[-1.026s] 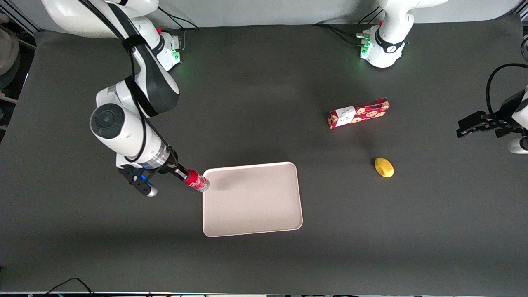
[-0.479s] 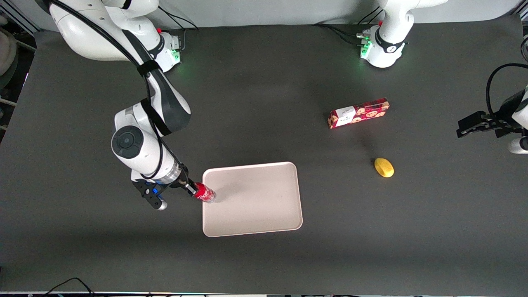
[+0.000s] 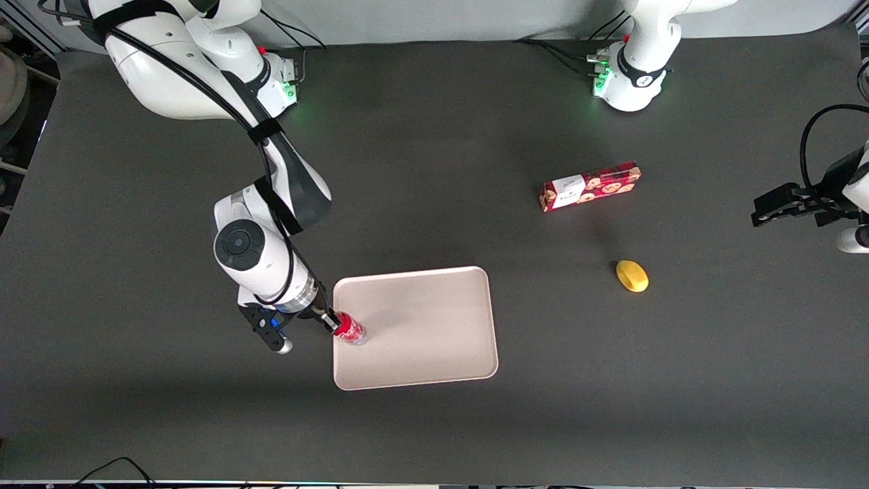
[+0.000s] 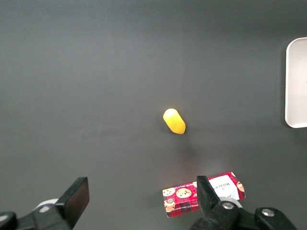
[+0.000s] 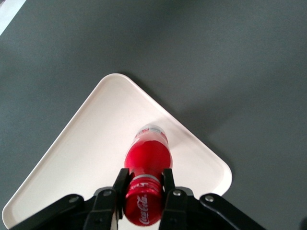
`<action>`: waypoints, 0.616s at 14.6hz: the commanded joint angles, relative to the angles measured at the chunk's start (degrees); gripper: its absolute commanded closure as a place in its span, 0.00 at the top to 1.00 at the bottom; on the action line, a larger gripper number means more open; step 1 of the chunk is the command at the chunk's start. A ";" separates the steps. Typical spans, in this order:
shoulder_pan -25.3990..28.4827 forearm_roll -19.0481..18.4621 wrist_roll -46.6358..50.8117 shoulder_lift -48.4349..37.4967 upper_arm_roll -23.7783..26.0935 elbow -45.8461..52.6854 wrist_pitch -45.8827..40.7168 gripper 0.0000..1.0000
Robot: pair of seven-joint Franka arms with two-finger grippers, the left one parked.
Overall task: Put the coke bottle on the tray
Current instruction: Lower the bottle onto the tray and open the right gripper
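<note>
The red coke bottle [image 3: 349,331] hangs tilted over the edge of the tray [image 3: 434,326] nearest the working arm. My gripper [image 3: 330,322] is shut on its capped neck. In the right wrist view the black fingers [image 5: 122,184] clamp the red cap of the coke bottle [image 5: 147,160], and its silvery base points down at the pale tray [image 5: 86,143], close to one rounded corner. I cannot tell if the base touches the tray floor.
A red cookie box [image 3: 589,186] and a yellow lemon-like object [image 3: 632,276] lie toward the parked arm's end of the table; both also show in the left wrist view, the box [image 4: 201,194] and the yellow object [image 4: 174,121].
My gripper has carried the coke bottle from beside the tray's corner farthest from the front camera to over the tray's edge, moving nearer the front camera and toward the tray's middle.
</note>
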 commanded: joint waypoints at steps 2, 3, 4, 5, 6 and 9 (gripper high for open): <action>0.44 -3.04 1.67 0.86 -0.24 1.71 -0.02 0.45; 0.44 -2.96 1.67 0.86 -0.32 1.71 -0.02 0.55; 0.44 -3.04 1.50 0.86 -0.33 1.71 -0.02 0.88; 0.53 -3.05 1.58 0.86 -0.41 1.71 -0.02 1.00; 0.44 -3.05 1.41 0.86 -0.33 1.71 -0.02 1.00; 0.44 -3.13 1.23 0.86 -0.41 1.71 -0.02 1.00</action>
